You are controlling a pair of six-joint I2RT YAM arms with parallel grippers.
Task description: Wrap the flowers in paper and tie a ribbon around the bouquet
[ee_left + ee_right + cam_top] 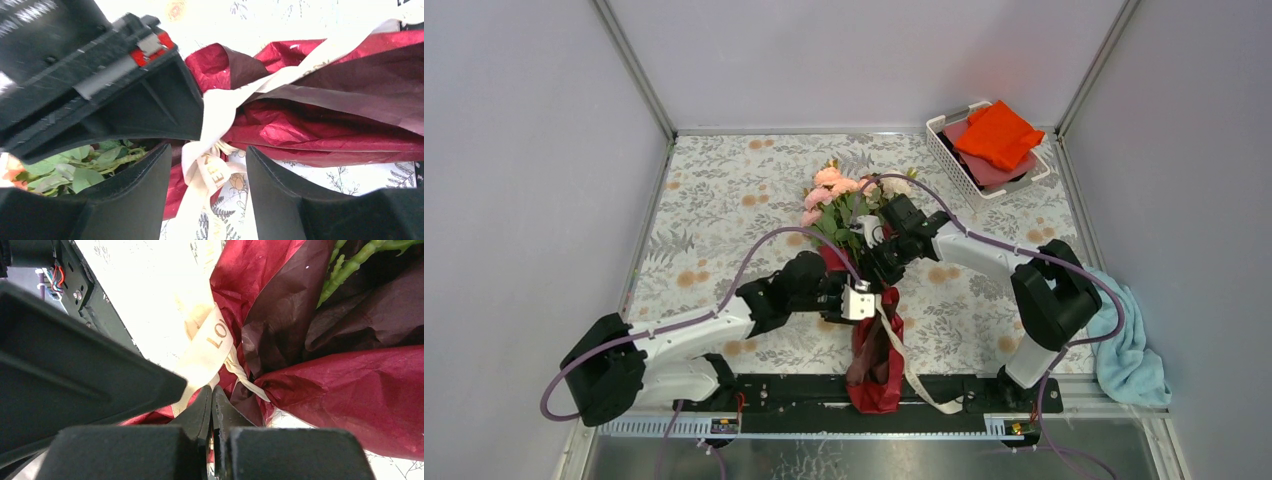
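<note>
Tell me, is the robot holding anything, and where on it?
The right gripper looks pinched on the ribbon, close to where it ties the bouquet. The left gripper is open, holding nothing.

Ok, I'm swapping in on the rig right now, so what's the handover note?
Left hand: open, fingers either side of the narrow cream ribbon strip, holding nothing.
Right hand: shut on that ribbon at its knot, it seems.
Things: pink and cream roses lie on the floral-print table, stems wrapped in crinkly dark red paper.
Done: wrapping; ribbon round the paper, first knot crossed.
Left: tighten and finish the tie.
</note>
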